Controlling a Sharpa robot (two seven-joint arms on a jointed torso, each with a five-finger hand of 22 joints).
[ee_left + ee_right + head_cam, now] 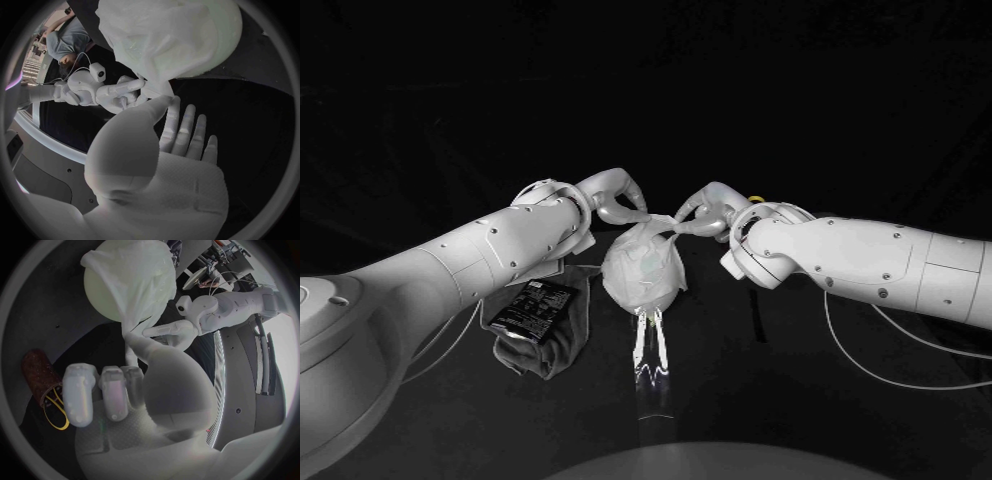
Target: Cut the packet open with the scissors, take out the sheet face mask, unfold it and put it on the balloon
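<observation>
Left robot hand (615, 196) and right robot hand (707, 212) each pinch one mask (643, 265) draped on one balloon (105, 299), one packet (531, 305) nearby.

Black table (776, 420) with a clear, shiny strip running down its middle. On the robot's left side a dark packet (531, 305) lies flat, label up, with a grey patch under its near end: cloth or reflection, hard to say. Mid-table stands the balloon (103, 295); its foot is hidden, so contact is unclear. Over on the right, a dark brown sleeve (37, 375) lies on the surface, thin yellow loops (56, 412) at one end.
</observation>
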